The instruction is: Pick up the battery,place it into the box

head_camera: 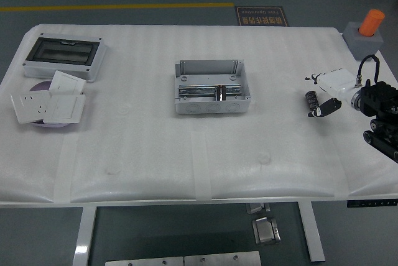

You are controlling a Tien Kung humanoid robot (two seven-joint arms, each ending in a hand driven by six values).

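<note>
The battery (311, 100) is a small black cylinder at the right side of the white table (199, 160). My right hand (318, 97), with its white back and black fingers, comes in from the right edge. Its thumb and fingers are open beside the battery, low over the table surface. The box (212, 87) is an open grey enclosure with a metal rail inside, standing at the table's middle, well to the left of the hand. My left arm is out of sight.
A grey cabinet with a dark window (62, 58) stands at the back left. White wall sockets (46, 104) lie on a purple disc in front of it. An orange cylinder on a grey block (367, 30) sits at the back right corner.
</note>
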